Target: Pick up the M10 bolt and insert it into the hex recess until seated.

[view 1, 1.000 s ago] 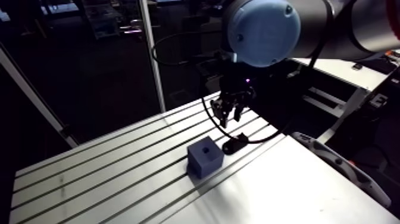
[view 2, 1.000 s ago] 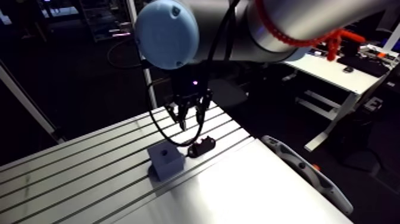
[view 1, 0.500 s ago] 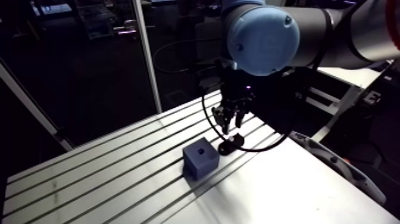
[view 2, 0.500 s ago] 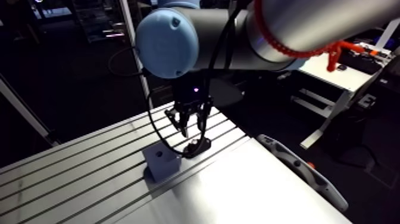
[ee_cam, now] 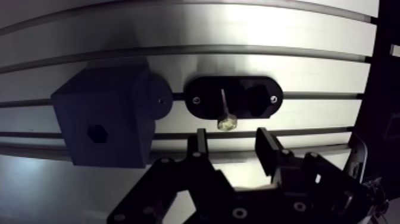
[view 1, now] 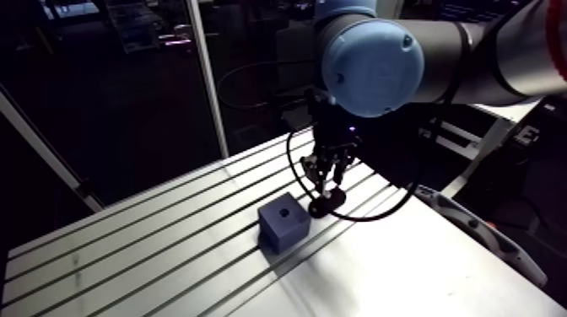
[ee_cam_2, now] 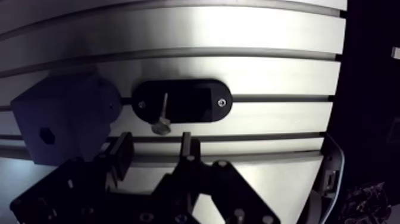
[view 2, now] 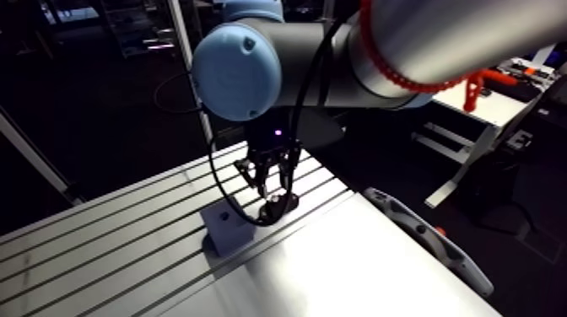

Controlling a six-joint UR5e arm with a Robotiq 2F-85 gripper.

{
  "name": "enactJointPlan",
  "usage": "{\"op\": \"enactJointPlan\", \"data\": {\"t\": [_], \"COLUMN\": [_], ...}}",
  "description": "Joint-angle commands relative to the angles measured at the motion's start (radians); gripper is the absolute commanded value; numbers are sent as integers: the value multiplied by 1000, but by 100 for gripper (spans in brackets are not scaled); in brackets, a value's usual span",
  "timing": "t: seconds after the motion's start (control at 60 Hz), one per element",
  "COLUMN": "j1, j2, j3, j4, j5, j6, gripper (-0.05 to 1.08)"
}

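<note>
gripper (ee_cam: 233,144): open at a medium gap, nothing between the fingers (ee_cam: 199,143); hangs over the near edge of the holder (ee_cam: 262,98), not touching it
bolt (ee_cam: 225,113): on the holder, near its middle, just ahead of the finger gap; head end toward the gripper, shank runs back over the holder's dark centre; upright or leaning, can't tell
holder: black oval plate, a screw at each end, flat on the desk (ee_cam: 238,36) along a slot
block (ee_cam: 113,101): dark blue cube, just beside one end of the holder; touching or a hair apart, can't tell
hex recess (ee_cam: 96,132): in the block's top face, near its centre, open
desk: slotted aluminium, slots run parallel to the holder's long axis
</note>
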Motion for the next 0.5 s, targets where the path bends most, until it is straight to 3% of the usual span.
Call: {"op": "enactJointPlan", "data": {"t": [0.017,0.5], "j1": [0,2], "j2": [9,18], "j3": [8,18], "j4": [-5,-35], "j5": [0,-2], "j6": [2,5], "gripper": [46,46]}}
